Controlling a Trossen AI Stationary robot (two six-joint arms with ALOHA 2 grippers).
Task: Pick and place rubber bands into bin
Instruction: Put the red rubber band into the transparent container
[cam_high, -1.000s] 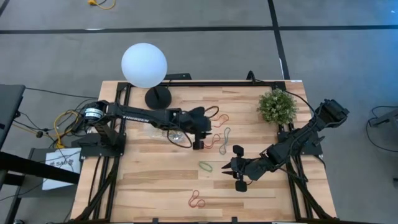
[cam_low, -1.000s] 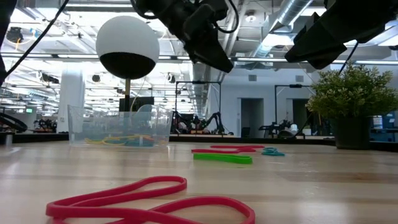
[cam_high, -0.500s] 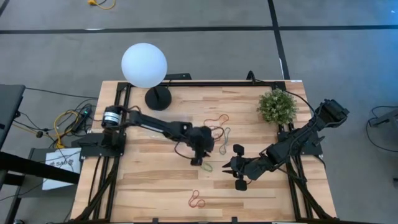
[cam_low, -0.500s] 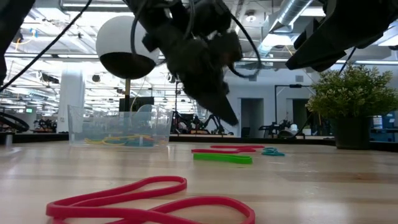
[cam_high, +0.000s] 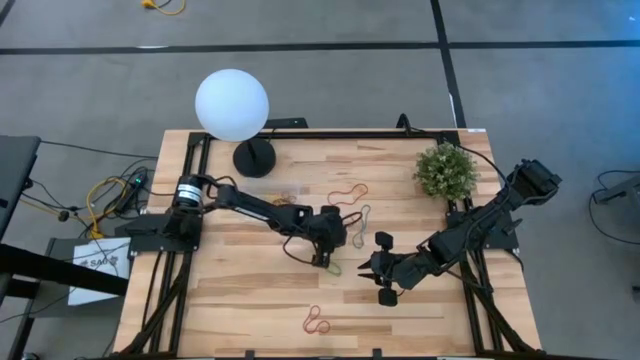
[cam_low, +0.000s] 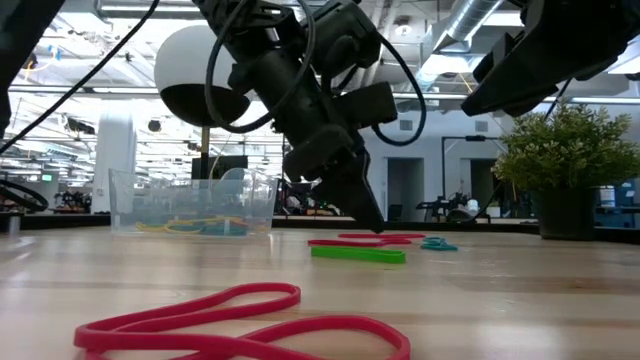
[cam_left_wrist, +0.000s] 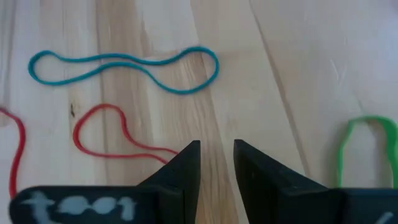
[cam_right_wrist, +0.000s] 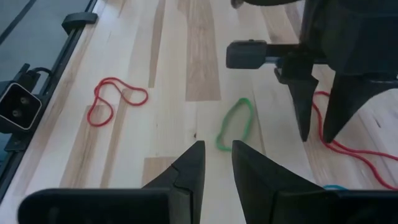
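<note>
Loose rubber bands lie flat on the wooden table: a green one (cam_high: 330, 267) (cam_left_wrist: 364, 149) (cam_right_wrist: 236, 124), a thin red one (cam_left_wrist: 118, 134) (cam_low: 365, 240), a teal one (cam_left_wrist: 124, 62) and a red one near the near edge (cam_high: 317, 320) (cam_right_wrist: 115, 99). The clear bin (cam_low: 190, 205) (cam_high: 283, 203) stands by the lamp with several bands inside. My left gripper (cam_high: 324, 258) (cam_left_wrist: 217, 149) is open by a narrow gap, low over the table between the thin red and green bands. My right gripper (cam_high: 364, 272) (cam_right_wrist: 217, 149) is open, hovering right of the green band. My left gripper points down at a slant, its fingertips (cam_low: 375, 222) close to the table. A strand of the thin red band (cam_left_wrist: 168, 149) runs up to one finger (cam_left_wrist: 186, 163). I cannot tell whether it touches the band or the wood.
A white globe lamp (cam_high: 232, 104) on a black base (cam_high: 254, 157) stands at the far left, a potted plant (cam_high: 444, 170) at the far right. More bands (cam_high: 350, 195) lie toward the far side. Bare wood shows along the near edge.
My left gripper has swung from beside the bin toward the near edge, and has come down from well above the table to just over it, between the thin red and green bands. The bands have kept their places.
</note>
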